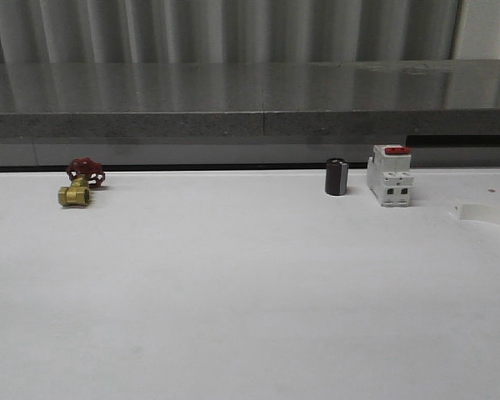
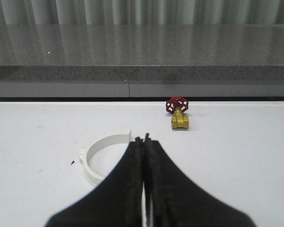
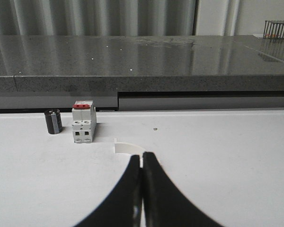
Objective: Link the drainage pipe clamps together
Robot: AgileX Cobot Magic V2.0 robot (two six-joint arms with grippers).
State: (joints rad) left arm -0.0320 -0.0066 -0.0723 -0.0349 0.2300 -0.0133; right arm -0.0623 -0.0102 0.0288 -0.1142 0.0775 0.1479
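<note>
Two white half-ring clamps lay well apart, left one (image 2: 100, 155), right one (image 1: 483, 212); light, stiff, slippery plastic, best gripped mid-arc. Both end effectors, left (image 2: 144, 142) and right (image 3: 142, 156), were clenched empty.

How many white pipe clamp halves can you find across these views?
2: one clamp half lies before the left gripper, near the valve; the other before the right gripper, near the breaker.
</note>
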